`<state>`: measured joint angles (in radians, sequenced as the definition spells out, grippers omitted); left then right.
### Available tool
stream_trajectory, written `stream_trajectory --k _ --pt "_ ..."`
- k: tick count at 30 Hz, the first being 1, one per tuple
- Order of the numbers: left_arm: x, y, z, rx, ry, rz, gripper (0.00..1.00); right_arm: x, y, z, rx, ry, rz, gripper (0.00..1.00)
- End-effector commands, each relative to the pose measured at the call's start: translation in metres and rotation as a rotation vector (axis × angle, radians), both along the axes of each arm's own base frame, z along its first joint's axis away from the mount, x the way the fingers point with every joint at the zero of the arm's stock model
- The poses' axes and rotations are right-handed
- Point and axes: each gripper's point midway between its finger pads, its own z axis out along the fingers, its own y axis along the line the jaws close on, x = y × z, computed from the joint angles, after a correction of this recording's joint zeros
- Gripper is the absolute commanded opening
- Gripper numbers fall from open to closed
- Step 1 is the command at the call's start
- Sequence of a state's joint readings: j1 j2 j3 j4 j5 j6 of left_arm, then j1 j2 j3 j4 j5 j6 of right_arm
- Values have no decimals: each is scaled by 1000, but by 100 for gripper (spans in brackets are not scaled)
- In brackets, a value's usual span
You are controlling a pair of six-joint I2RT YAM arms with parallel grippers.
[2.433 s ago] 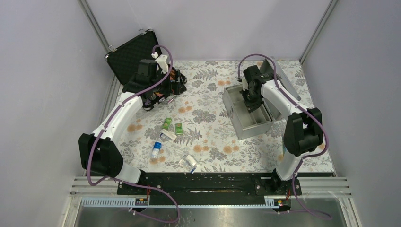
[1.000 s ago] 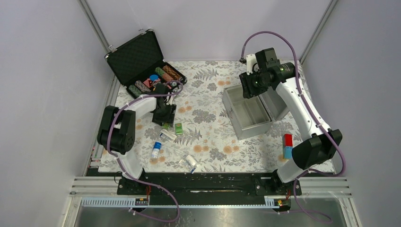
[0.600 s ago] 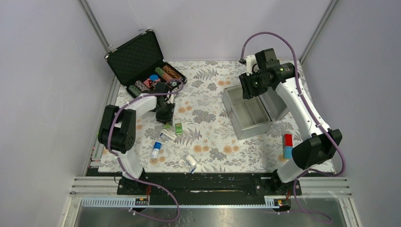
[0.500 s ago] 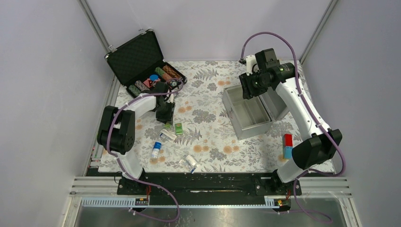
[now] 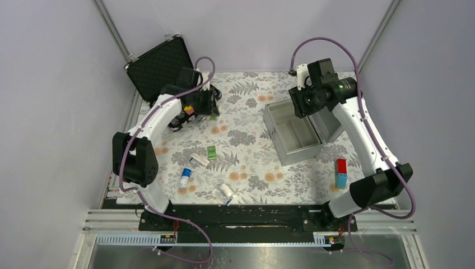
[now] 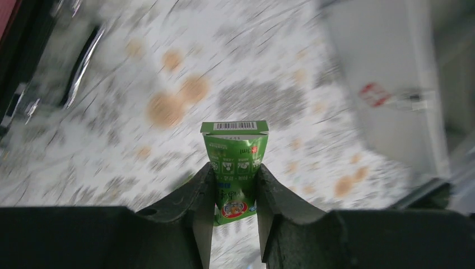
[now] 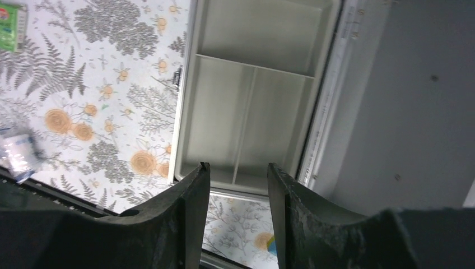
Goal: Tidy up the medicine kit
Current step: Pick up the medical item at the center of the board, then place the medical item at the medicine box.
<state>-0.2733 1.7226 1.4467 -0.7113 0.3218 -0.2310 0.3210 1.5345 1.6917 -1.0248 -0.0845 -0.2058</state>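
The medicine kit (image 5: pixel 278 124) is a silver-grey metal box standing open right of centre, its lid (image 5: pixel 331 120) tipped back to the right. Its divided inside (image 7: pixel 252 112) holds nothing that I can see. My left gripper (image 6: pixel 235 171) is shut on a small green carton (image 6: pixel 234 143) and holds it in the air near the black case; in the top view the left gripper (image 5: pixel 206 105) is at the back left. My right gripper (image 7: pixel 238 174) hovers open above the kit with nothing between its fingers; from above the right gripper (image 5: pixel 305 103) is over the kit's far side.
A second green carton (image 5: pixel 212 152), a white box (image 5: pixel 198 161), a blue-and-white bottle (image 5: pixel 184 177) and white packets (image 5: pixel 224 192) lie on the floral cloth at the near left. A red-and-blue box (image 5: pixel 340 172) stands near right. The black foam-lined case (image 5: pixel 159 64) is open at the back left.
My left gripper closed on a green carton on the cloth, then lifted it up and back toward the black case. The right arm shifted slightly to the right.
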Motion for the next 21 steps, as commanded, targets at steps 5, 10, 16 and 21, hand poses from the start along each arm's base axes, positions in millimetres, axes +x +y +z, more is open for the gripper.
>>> stream_trajectory --k 5,10,16,21 --pt "23 -148 101 -416 -131 -191 30 -13 -47 39 -141 -163 -117 50" --pt "19 -226 100 -578 -37 -205 30 -16 -70 42 -201 -201 -194 50" --pt "-19 -284 85 -642 96 -210 29 -28 -78 41 -203 -210 -215 51" --pt "-38 -290 61 -597 156 -139 30 -34 -77 38 -182 -206 -214 51"
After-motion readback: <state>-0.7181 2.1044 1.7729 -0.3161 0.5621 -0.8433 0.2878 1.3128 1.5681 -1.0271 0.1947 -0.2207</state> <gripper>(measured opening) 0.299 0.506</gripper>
